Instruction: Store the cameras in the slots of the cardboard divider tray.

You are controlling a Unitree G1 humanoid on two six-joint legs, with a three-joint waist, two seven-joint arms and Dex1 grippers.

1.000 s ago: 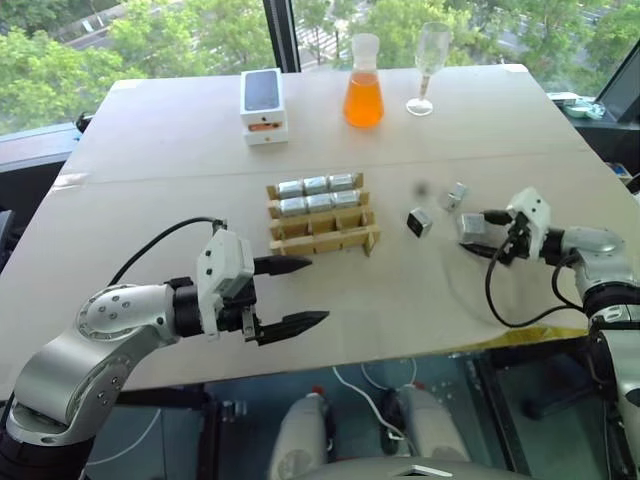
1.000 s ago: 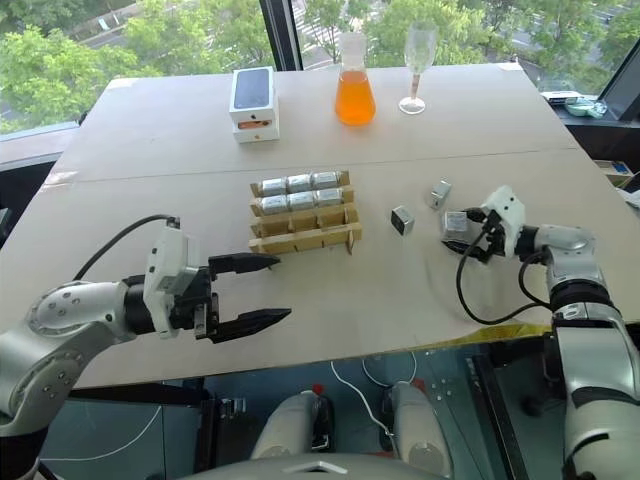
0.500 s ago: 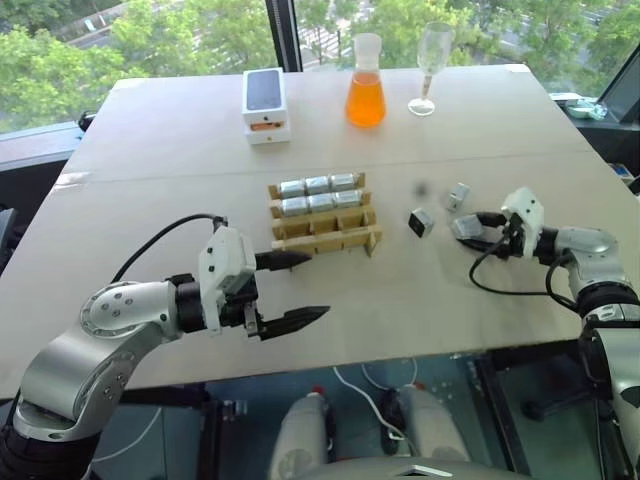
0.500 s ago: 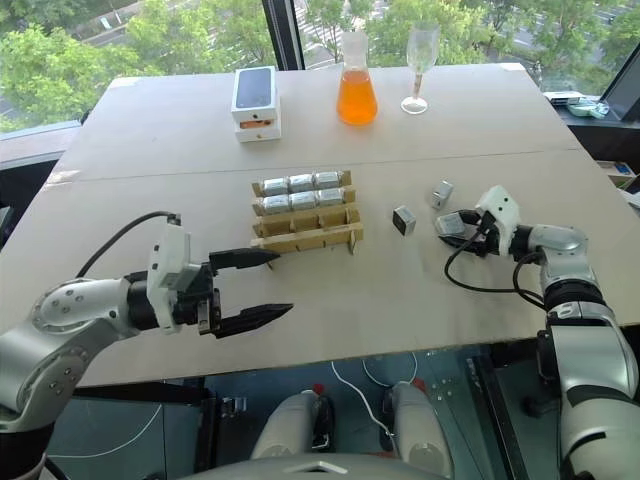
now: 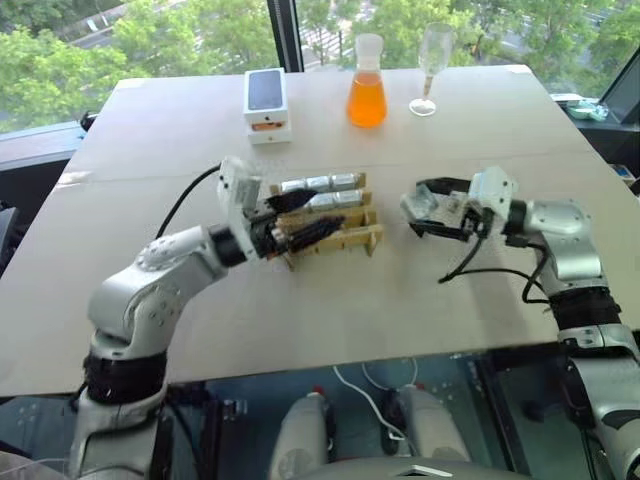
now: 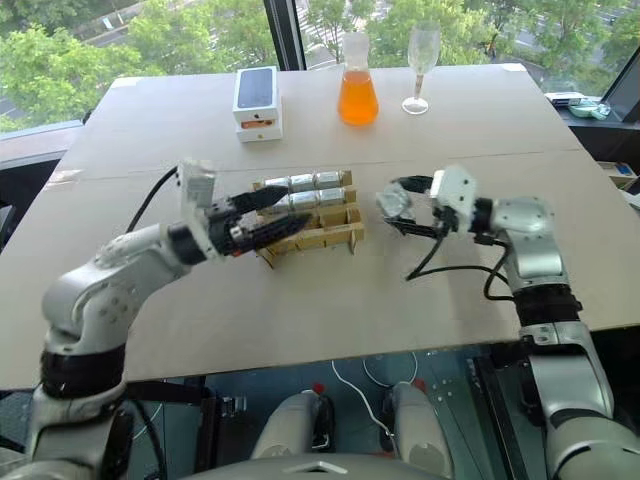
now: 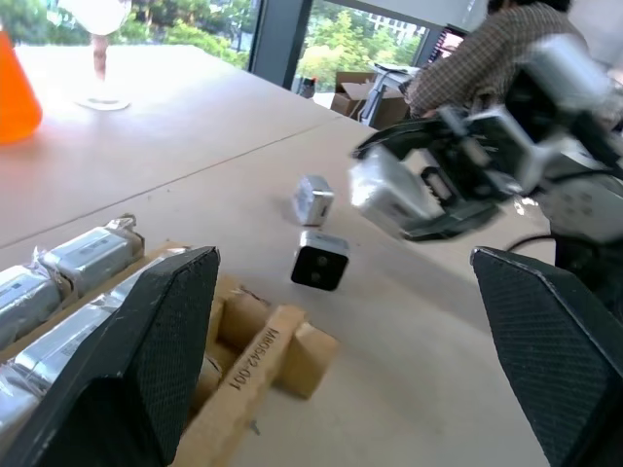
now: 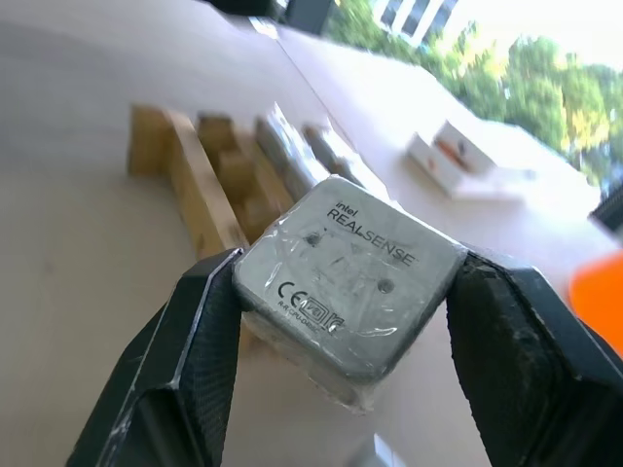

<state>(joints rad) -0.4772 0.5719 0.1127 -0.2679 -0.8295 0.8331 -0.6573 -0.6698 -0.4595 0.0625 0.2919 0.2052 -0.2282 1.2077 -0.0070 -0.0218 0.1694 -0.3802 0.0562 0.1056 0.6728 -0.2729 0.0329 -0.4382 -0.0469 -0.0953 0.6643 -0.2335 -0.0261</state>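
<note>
Across the tabletop (image 5: pixel 330 300), the right tool (image 5: pixel 428 210) had lifted a camera (image 8: pixel 348 277), clamped, toward the cardboard divider tray (image 5: pixel 325 215); the left tool (image 5: pixel 300 215), prongs apart, had reached the tray's near edge.

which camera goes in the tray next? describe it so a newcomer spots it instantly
Start at the small tan cardboard divider tray mid-table, then look just to its right. The silver-grey cube camera there is clamped between the black fingers of the right pincer, off the table. Its two neighbours, the loose cameras, lie on the tabletop.
</note>
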